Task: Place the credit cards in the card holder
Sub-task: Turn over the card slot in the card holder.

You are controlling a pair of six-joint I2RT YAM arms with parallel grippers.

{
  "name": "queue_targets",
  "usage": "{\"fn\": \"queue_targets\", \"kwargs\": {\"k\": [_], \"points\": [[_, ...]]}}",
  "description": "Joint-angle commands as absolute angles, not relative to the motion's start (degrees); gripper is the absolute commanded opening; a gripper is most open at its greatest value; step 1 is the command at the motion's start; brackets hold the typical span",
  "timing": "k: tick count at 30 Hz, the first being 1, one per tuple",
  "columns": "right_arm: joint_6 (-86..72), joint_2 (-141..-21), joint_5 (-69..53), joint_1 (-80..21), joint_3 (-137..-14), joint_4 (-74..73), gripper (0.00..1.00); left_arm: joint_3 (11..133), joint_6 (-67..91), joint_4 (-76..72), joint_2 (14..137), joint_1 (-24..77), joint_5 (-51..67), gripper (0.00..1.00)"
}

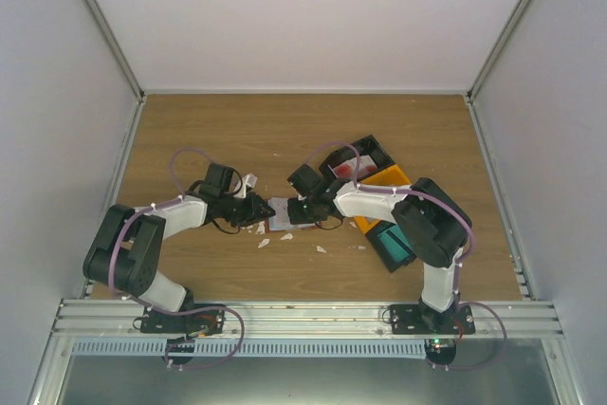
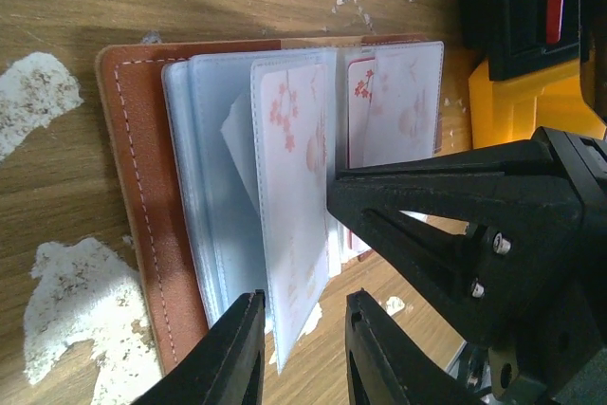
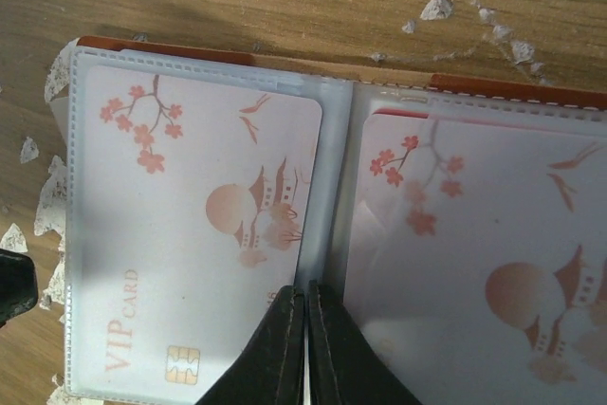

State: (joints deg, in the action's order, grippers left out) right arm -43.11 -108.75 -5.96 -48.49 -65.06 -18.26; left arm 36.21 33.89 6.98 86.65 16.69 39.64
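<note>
- Here the card holder (image 1: 283,214) lies open on the tabletop (image 1: 285,130), credit cards (image 3: 190,234) in its sleeves
- left pincer (image 2: 302,353) narrowly parted just short of a raised sleeve edge
- right pincer (image 3: 305,348) pressed shut at the fold

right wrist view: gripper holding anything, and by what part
Cannot tell: the right gripper is shut at the centre fold of the reddish-brown leather card holder, between sleeves.

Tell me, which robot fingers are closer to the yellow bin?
Right. The right fingers pinch the card holder beside the yellow bin; the left fingers are at the holder's other side, farther from it.
</note>
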Motion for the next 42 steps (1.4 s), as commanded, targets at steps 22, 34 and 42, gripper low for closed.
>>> {"fn": "queue_targets", "kwargs": {"k": [22, 34, 42], "points": [[-42.9, -108.8, -5.8, -49.0, -64.3, -19.1, 0.06, 37.8, 33.9, 2.6, 90.6, 20.2, 44.8, 0.26], [-46.3, -97.7, 4.4, -49.0, -62.6, -20.8, 0.27, 41.2, 33.9, 3.0, 91.0, 22.9, 46.2, 0.33], [-51.3, -86.3, 14.5, -47.9, -56.8, -23.7, 0.3, 45.8, 33.9, 3.1, 94.5, 26.1, 46.0, 0.44]]}}
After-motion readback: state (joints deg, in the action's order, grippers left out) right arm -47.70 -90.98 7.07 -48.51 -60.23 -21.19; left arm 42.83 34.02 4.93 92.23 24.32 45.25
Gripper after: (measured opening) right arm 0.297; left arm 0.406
